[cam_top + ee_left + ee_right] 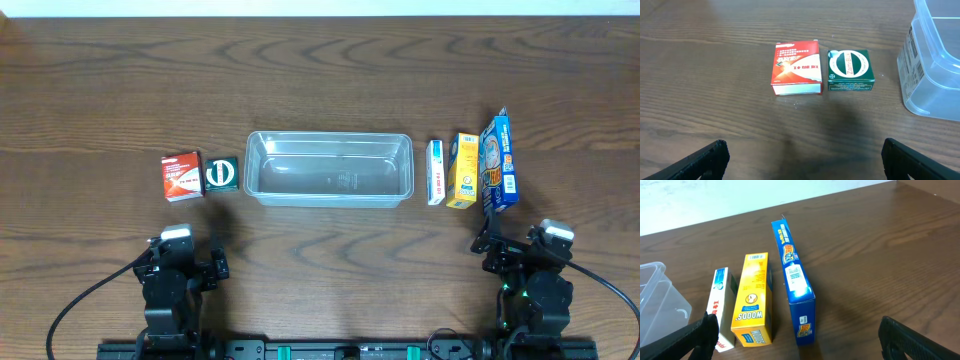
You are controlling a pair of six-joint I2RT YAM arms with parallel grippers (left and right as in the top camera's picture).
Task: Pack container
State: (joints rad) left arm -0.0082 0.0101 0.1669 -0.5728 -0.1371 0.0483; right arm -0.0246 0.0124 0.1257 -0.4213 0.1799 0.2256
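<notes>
Surveying the wooden table (320, 60) from the overhead view, the left arm (170, 290) sits at 7 o'clock of the table's centre. In its wrist view the left gripper (804, 146) is spread wide, both fingers at the lower corners of the frame with bare table between them; it has hold of nothing. At 12 o'clock of that gripper lies a red box (183, 176), flat on the table. A green box (222, 173) with a white ring on its lid lies just beside it at 3 o'clock, with only a thin gap showing in the left wrist view. The container (330, 136), a clear plastic tub, lies at the centre of the table with its long side running 9 to 3 o'clock, near the green box but apart from it. At 3 o'clock of the container, three boxes stand in a row with their long sides pointing 12 to 6 o'clock: a white box (435, 172) nearest the tub, a yellow box (461, 170) close against it, then a blue box (499, 163) standing on a narrow edge, set slightly apart. The right arm (535, 295) sits at 5 o'clock of the table's centre. Its right gripper (797, 322) is likewise spread wide and grips nothing, with the three boxes at its 12 o'clock.
</notes>
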